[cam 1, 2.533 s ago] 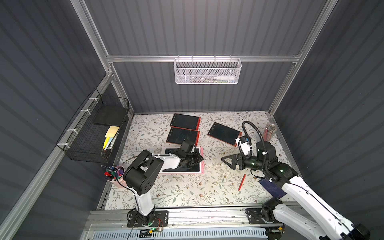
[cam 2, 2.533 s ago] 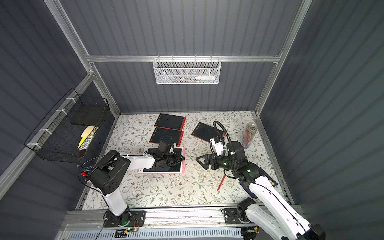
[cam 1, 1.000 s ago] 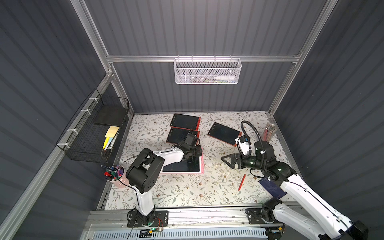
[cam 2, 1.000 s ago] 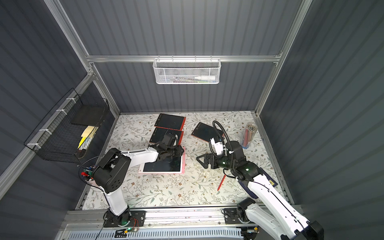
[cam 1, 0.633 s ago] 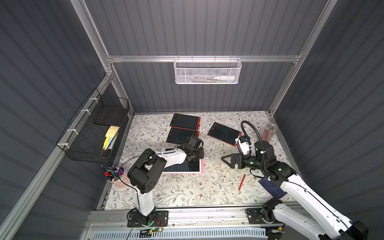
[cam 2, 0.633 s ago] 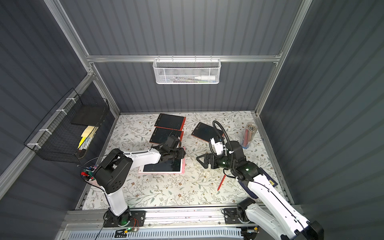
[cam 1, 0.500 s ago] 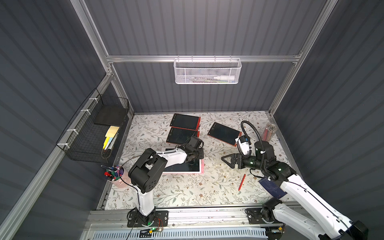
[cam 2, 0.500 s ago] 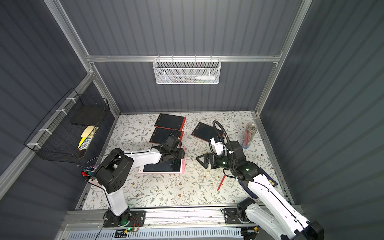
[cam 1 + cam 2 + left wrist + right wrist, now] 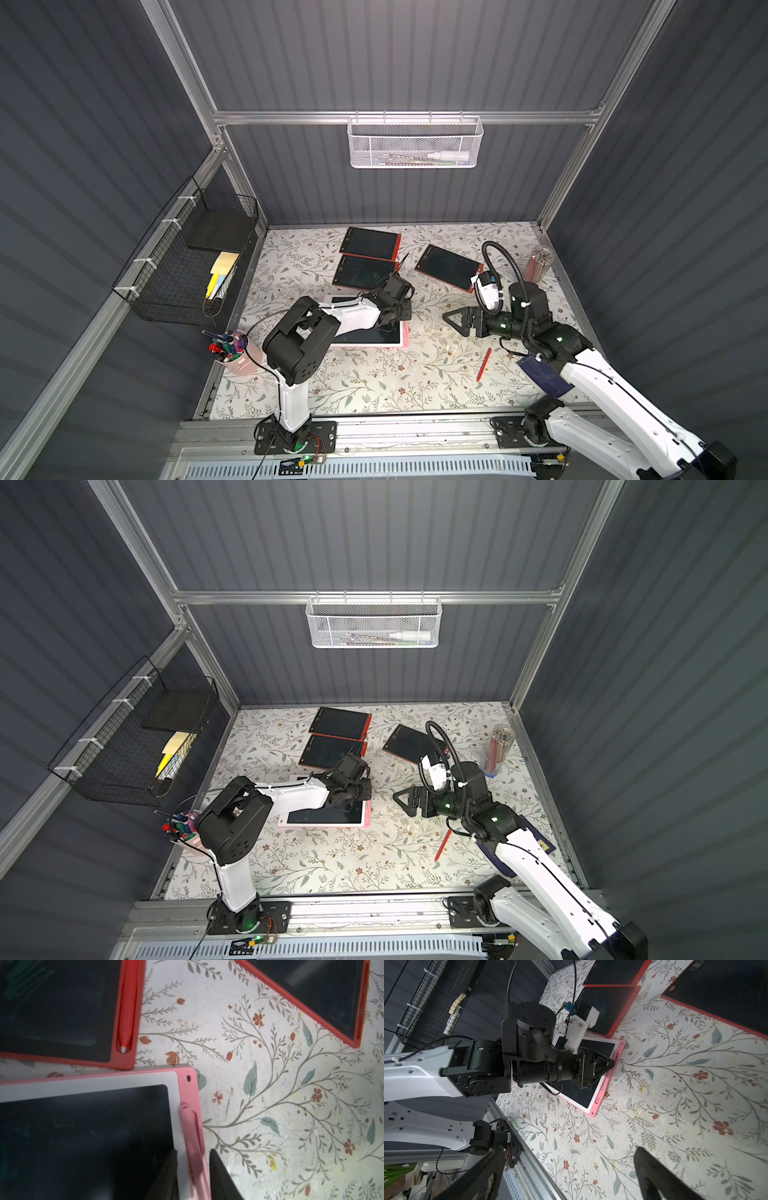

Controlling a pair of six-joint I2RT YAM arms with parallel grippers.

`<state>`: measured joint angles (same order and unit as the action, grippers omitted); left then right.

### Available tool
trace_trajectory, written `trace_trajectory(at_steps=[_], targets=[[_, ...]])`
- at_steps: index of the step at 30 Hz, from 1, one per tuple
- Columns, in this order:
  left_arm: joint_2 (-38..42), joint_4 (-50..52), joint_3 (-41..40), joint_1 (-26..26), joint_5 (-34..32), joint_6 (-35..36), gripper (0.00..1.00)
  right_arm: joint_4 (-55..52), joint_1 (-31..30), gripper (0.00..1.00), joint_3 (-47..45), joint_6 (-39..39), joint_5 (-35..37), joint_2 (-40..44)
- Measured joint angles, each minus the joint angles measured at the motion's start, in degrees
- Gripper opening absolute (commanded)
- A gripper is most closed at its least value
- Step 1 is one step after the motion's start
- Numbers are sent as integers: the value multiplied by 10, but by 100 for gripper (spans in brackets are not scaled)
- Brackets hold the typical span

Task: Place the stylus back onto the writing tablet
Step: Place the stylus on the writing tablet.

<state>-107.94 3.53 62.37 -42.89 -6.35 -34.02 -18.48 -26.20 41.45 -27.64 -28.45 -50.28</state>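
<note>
On the flowered tablecloth (image 9: 374, 382), in front of the left arm: a flat pink-and-white writing tablet (image 9: 365, 338) with a dark screen, visible in both top views. Along its pink side edge, in the left wrist view: the slim pink plastic stylus (image 9: 191, 1126), lying slightly askew over the groove of that edge, not seated in it, and touching the tablet.

Low over this same edge: the left gripper (image 9: 193, 1150), with one dark finger (image 9: 171, 1169) on the screen side and the other on the outer side, over the cloth. Jaws parted a little, only somewhat wider than the stylus between them. Between the inner finger and the stylus, a thin strip of white frame, so no clamp to be seen. Contact of the outer finger with the tablet edge: not possible to tell.

Well apart, on the side of the right arm: the right gripper (image 9: 451, 321), jaws spread wide, empty, hanging above bare cloth and pointing toward the pink tablet. Near the right arm, flat on the cloth: a loose thin red stylus (image 9: 483, 365), touching no tablet.

Behind the pink tablet: the rear red-framed tablet (image 9: 370, 243), just before it the middle red-framed tablet (image 9: 361, 271), and further right the angled red-framed tablet (image 9: 449, 268). In the left wrist view, in the groove of a red frame: a seated red stylus (image 9: 126, 1005).
</note>
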Motion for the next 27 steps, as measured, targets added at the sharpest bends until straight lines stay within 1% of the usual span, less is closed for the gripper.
trace_trajectory(at_steps=[12,27], targets=[[-5,23,13,-9,-23,6,23,0,0,96,0,0,0,0],[-5,48,22,-24,-43,17,21,0,0,96,0,-4,2,0]])
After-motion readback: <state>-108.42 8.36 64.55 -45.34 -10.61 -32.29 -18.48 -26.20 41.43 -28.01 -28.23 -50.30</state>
